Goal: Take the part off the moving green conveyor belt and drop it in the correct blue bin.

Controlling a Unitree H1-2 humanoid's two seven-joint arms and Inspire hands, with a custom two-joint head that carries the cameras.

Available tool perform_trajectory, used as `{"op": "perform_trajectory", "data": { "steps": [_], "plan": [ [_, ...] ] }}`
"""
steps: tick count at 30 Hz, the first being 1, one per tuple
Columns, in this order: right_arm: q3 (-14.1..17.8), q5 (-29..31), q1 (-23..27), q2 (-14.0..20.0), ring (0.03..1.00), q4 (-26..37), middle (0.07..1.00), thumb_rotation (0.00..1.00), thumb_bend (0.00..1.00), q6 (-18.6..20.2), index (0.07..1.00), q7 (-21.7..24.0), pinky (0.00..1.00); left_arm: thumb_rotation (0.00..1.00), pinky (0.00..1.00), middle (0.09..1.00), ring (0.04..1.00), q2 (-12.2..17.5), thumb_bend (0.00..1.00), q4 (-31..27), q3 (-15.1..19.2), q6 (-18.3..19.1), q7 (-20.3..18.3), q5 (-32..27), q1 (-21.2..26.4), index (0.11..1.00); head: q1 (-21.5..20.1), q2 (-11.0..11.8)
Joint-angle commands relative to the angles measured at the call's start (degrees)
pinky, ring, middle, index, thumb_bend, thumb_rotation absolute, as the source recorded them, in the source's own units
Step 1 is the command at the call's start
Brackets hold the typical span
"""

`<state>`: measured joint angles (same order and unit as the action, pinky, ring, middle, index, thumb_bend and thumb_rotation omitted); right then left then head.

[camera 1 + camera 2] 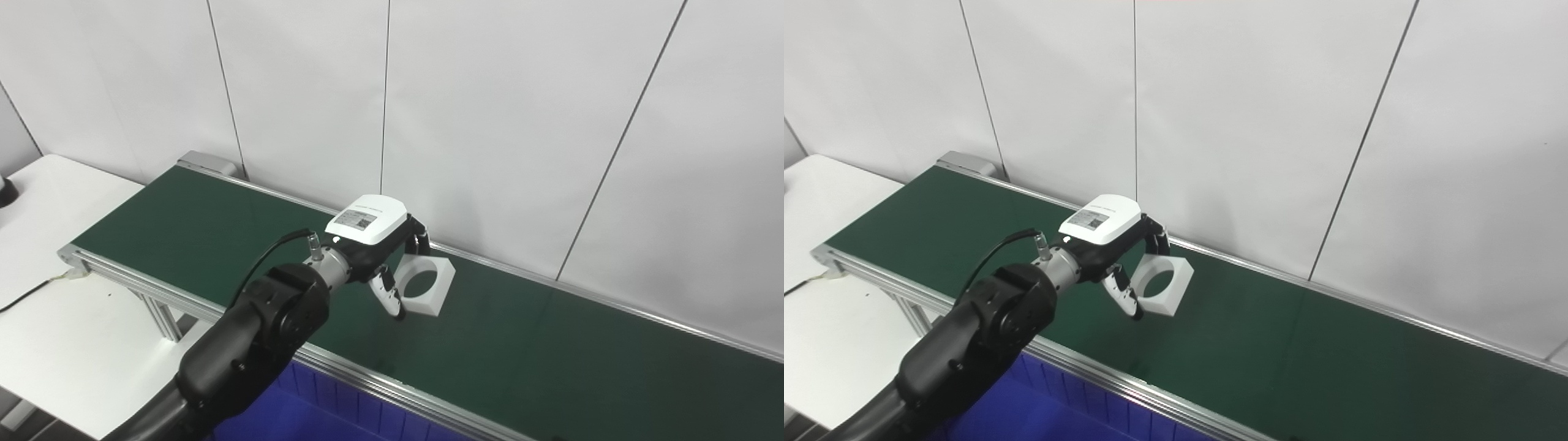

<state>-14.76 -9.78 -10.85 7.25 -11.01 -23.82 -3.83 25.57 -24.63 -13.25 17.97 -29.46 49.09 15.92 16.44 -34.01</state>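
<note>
The robot's left hand [383,257], a white-backed unit on a black forearm, reaches over the dark green conveyor belt [539,361] and grips a white square plastic part with a round hole through its middle [425,283]. Dark fingers [420,240] curl over the part's upper left edge while the thumb presses its lower left side, so the piece is pinched from one flank only, leaving the hole and right half exposed. The part is tilted up on edge, apparently lifted clear of the belt roughly midway between the belt's far rail and its near aluminium rail [373,381], though whether its lower corner touches the surface cannot be told. A side pinch suits a piece riding a moving surface: the hand can close without blocking its travel. A blue plastic bin [318,407] sits directly under the near rail at the lower edge of the view, its ribbed wall visible, placed so a short pull toward the robot should carry the part over it. A white table [67,318] stands off the belt's left end. The right hand is out of view.
</note>
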Motion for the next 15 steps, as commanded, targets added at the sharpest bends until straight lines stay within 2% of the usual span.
{"op": "perform_trajectory", "data": {
  "steps": [1,9,13,15],
  "plan": [
    [0.05,0.28,0.39,0.09,0.683,1.84,0.747,0.46,0.59,-3.06,0.811,-0.02,0.61,0.00,0.78,0.529,0.680,0.83,0.52,-3.17,1.65,-0.15,-0.28,-1.63,-0.27,0.473,-0.08,0.04],
    [0.48,-0.13,0.10,0.14,0.679,2.28,0.747,0.48,0.58,-3.07,0.812,-1.00,0.60,0.00,0.67,0.556,0.622,-0.72,0.51,-11.31,4.74,1.79,-2.99,-6.73,-7.55,0.464,-0.49,-0.92],
    [0.78,-0.56,-0.18,0.18,0.677,2.84,0.746,0.49,0.57,-3.06,0.810,-1.50,0.60,0.00,0.58,0.557,0.609,-1.00,0.51,-14.07,5.44,0.74,-2.70,-8.04,-11.57,0.460,-0.80,-1.53],
    [0.98,-0.31,-0.38,0.23,0.678,3.26,0.747,0.49,0.56,-3.05,0.810,-1.41,0.60,0.00,0.54,0.511,0.589,-1.19,0.52,-15.31,5.60,0.37,-2.56,-9.26,-14.60,0.478,-0.97,-2.21]
  ]
}}
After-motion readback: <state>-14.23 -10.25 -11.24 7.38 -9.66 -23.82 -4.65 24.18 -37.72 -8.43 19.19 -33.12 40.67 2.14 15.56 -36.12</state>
